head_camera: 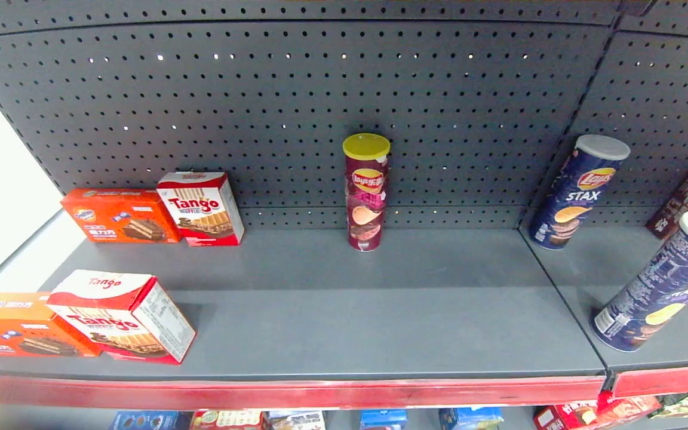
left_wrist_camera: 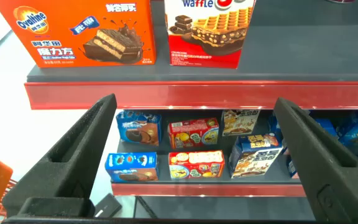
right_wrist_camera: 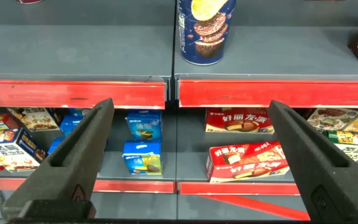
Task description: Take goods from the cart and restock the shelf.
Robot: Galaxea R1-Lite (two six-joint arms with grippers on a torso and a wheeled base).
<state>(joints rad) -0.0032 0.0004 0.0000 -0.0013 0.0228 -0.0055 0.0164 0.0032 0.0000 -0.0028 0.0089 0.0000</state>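
Both claws spread wide, nothing held: left gripper [left_wrist_camera: 194, 102] and right gripper [right_wrist_camera: 190, 104] face the shelf [head_camera: 332, 322] front edge. Maroon chip can [head_camera: 366, 191] stands alone at the back. Wafer boxes [head_camera: 200, 209] sit left of it, navy cans [head_camera: 577, 191] right. Big gap around the can, so restocking looks barely started.
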